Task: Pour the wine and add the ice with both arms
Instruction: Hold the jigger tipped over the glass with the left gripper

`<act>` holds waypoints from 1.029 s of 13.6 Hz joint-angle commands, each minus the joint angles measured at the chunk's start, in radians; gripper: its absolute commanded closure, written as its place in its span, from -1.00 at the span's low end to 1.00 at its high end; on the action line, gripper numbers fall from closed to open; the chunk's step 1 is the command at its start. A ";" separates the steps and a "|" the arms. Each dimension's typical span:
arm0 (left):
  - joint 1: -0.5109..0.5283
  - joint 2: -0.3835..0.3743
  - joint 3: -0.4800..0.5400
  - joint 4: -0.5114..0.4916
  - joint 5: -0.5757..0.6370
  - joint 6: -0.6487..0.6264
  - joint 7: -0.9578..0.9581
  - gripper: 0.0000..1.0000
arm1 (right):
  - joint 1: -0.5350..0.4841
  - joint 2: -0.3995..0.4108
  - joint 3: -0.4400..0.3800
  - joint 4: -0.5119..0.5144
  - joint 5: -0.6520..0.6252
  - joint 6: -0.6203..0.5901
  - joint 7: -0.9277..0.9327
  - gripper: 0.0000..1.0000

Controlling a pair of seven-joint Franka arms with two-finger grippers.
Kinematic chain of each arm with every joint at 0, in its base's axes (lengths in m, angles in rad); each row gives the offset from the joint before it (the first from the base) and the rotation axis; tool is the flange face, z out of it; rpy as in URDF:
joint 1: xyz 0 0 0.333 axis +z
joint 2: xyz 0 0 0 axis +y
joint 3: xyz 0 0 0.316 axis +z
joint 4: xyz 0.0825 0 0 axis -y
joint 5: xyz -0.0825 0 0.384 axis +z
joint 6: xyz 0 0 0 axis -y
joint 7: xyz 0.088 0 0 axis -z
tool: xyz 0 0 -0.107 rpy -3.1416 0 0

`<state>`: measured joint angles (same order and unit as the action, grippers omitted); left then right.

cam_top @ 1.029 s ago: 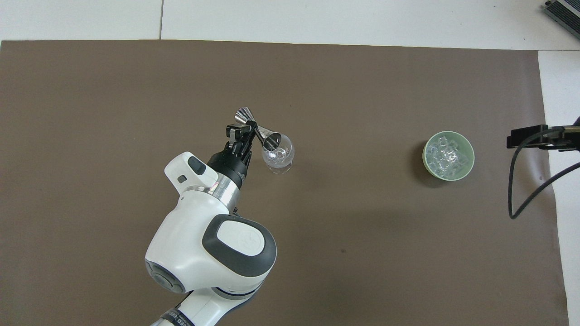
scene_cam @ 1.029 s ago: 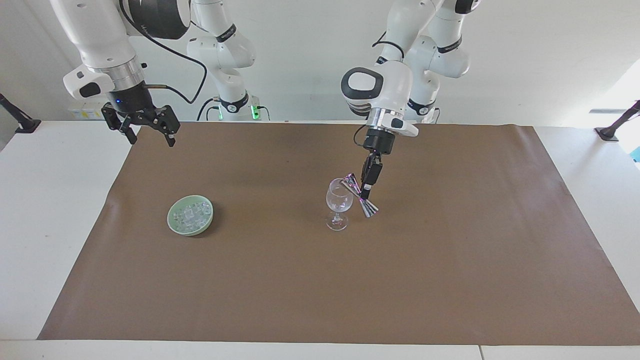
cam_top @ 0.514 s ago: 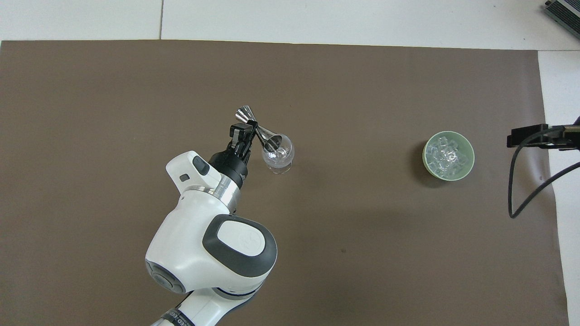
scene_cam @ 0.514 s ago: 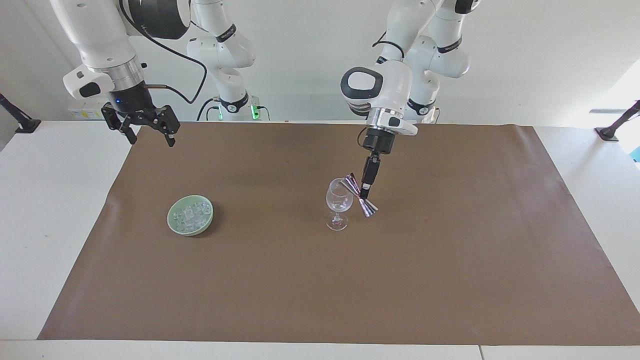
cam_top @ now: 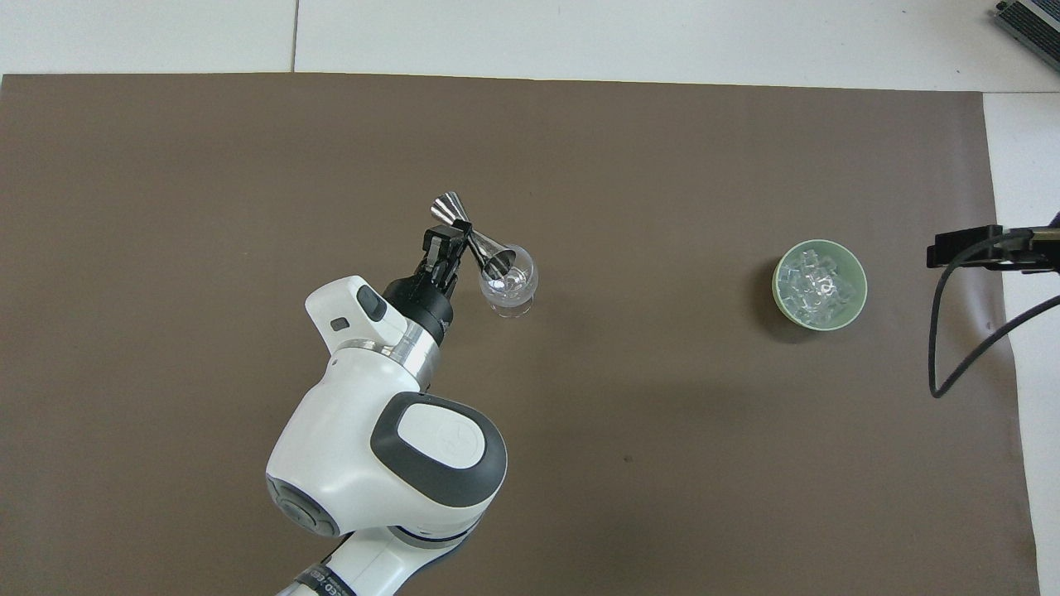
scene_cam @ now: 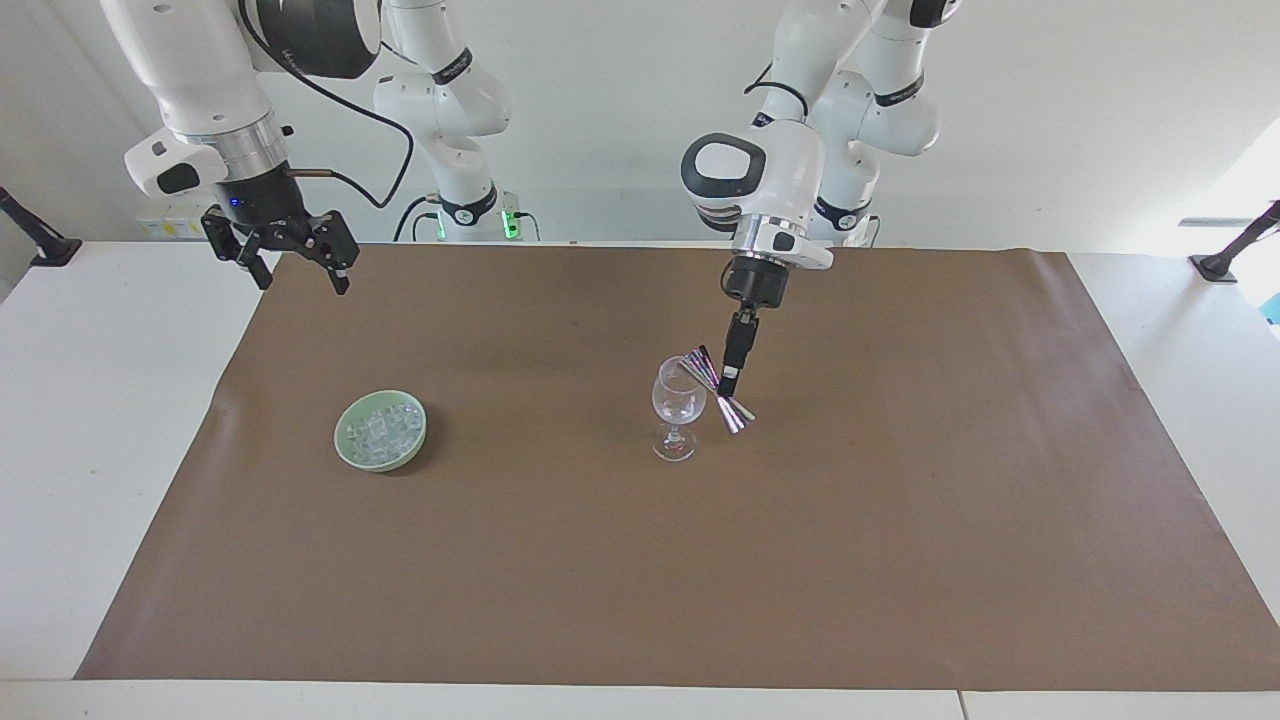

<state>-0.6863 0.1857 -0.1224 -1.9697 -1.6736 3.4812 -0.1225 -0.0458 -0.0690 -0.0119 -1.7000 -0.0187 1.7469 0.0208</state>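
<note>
A clear stemmed wine glass [scene_cam: 678,408] [cam_top: 508,287] stands upright near the middle of the brown mat. My left gripper [scene_cam: 729,385] [cam_top: 445,245] is shut on the waist of a silver double-cone jigger [scene_cam: 718,391] [cam_top: 470,235], which is tilted with one cone over the glass's rim. Ice [scene_cam: 381,428] [cam_top: 818,283] fills a pale green bowl [scene_cam: 352,458] [cam_top: 780,298] toward the right arm's end of the table. My right gripper [scene_cam: 296,274] hangs open high over the middle of the mat's right edge, holding nothing; in the overhead view only its black edge [cam_top: 965,248] shows.
The brown mat [scene_cam: 640,580] covers most of the white table. A black cable [cam_top: 952,348] loops down from the right arm beside the bowl. Black clamps [scene_cam: 1225,262] stand at the table's ends.
The left wrist has turned a little, so the jigger now shows narrower in the facing view. The glass, the bowl and the right arm have stayed put.
</note>
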 commanded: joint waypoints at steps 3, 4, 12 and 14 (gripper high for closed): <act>-0.021 0.011 0.014 0.034 0.011 0.021 0.043 1.00 | -0.008 -0.025 0.003 -0.030 0.017 0.023 -0.022 -1.00; -0.021 0.012 0.014 0.034 0.011 0.021 0.059 1.00 | -0.008 -0.025 0.003 -0.030 0.017 0.023 -0.022 -1.00; -0.021 0.012 0.014 0.034 0.011 0.021 0.132 1.00 | -0.003 -0.026 0.003 -0.032 0.017 0.010 -0.022 -1.00; -0.019 0.011 0.014 0.034 0.011 0.021 0.142 1.00 | -0.008 -0.025 0.003 -0.032 0.017 0.008 -0.028 -1.00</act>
<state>-0.6877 0.1858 -0.1225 -1.9555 -1.6721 3.4812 0.0017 -0.0448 -0.0693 -0.0097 -1.7018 -0.0187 1.7476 0.0208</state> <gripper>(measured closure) 0.819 0.000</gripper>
